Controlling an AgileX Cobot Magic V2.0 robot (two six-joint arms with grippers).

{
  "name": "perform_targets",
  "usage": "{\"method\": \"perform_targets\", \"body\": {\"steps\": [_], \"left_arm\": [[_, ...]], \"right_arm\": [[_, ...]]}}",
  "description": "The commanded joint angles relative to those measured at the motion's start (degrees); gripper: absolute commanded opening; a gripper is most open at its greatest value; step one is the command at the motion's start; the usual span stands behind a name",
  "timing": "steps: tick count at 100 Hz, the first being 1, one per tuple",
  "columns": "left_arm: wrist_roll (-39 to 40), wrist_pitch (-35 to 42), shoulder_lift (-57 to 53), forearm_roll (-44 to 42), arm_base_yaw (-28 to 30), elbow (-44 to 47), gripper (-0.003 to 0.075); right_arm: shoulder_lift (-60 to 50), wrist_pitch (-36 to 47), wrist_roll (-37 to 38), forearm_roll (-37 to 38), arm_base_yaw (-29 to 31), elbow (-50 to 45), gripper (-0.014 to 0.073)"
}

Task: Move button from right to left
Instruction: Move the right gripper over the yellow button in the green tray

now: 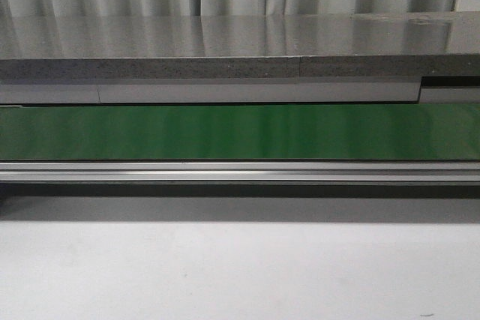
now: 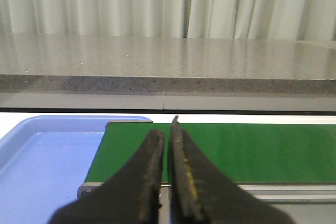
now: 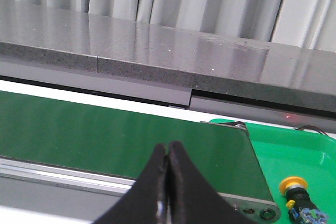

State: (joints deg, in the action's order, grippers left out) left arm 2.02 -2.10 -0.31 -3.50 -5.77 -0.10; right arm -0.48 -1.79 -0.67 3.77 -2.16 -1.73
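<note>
The button (image 3: 298,191) lies in the green tray (image 3: 273,150) just past the end of the green conveyor belt (image 3: 105,135), its yellow cap facing the back of the tray and its dark body in front. The right pincer (image 3: 167,153) hangs over the belt's near edge, fingers pressed together on nothing, apart from the button. The left pincer (image 2: 167,137) is closed to a thin slit, empty, above the belt's other end beside the blue tray (image 2: 42,156)
</note>
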Motion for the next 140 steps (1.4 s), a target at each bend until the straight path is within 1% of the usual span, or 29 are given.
{"method": "perform_targets", "body": {"steps": [1, 74, 93, 102, 109, 126, 140], "left_arm": [[0.4, 4.2, -2.0, 0.1, 0.1, 2.2, 0.0005], [0.4, 4.2, -2.0, 0.1, 0.1, 2.2, 0.0005], [0.4, 4.2, -2.0, 0.1, 0.1, 2.2, 0.0005], [0.4, 4.2, -2.0, 0.1, 0.1, 2.2, 0.0005], [0.4, 4.2, -2.0, 0.1, 0.1, 2.2, 0.0005], [0.4, 4.2, -2.0, 0.1, 0.1, 2.2, 0.0005], [0.4, 4.2, -2.0, 0.1, 0.1, 2.2, 0.0005]], "right_arm": [[-1.0, 5.0, 0.0, 0.5, 0.1, 0.0, -0.0059], [-1.0, 5.0, 0.0, 0.5, 0.1, 0.0, -0.0059], [-1.0, 8.3, 0.0, 0.5, 0.1, 0.2, -0.0059], [-1.0, 8.3, 0.0, 0.5, 0.1, 1.6, -0.0059], [-1.0, 6.0, 0.0, 0.4, 0.1, 4.0, -0.0059], [0.3, -8.1, 0.0, 0.4, 0.1, 14.1, -0.0059], [4.7, -16.5, 0.0, 0.4, 0.1, 22.7, -0.0059]]}}
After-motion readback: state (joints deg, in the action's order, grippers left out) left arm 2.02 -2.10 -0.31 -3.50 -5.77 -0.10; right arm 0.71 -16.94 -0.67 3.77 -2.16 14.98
